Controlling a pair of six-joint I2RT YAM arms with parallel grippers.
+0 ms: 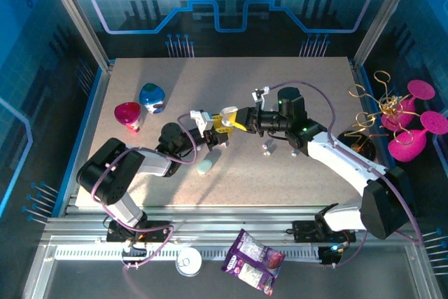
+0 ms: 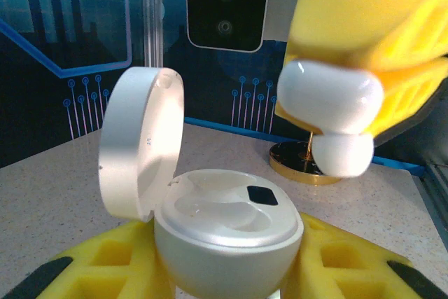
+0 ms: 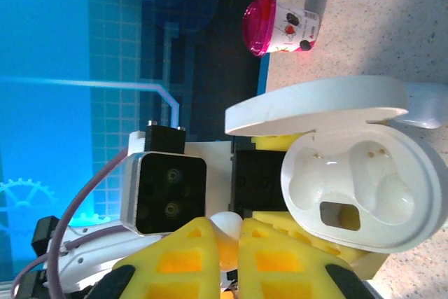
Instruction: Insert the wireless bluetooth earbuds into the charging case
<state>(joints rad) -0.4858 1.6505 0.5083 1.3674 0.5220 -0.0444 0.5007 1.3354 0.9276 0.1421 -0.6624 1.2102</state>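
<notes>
Over the speckled table [image 1: 280, 180], an open white charging case [image 2: 227, 243], its lid [image 2: 140, 141] hinged up, is clamped between the yellow jaws of the left gripper [image 1: 208, 125], and a white earbud [image 2: 332, 103] is pinched in the right gripper [image 1: 236, 120], just above the case and apart from it.

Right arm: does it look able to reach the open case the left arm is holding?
Probably yes. The case, shut in the left jaws, has its lid swung wide and its wells exposed. The right arm holds an earbud in its jaws close above it, with nothing between them.
</notes>
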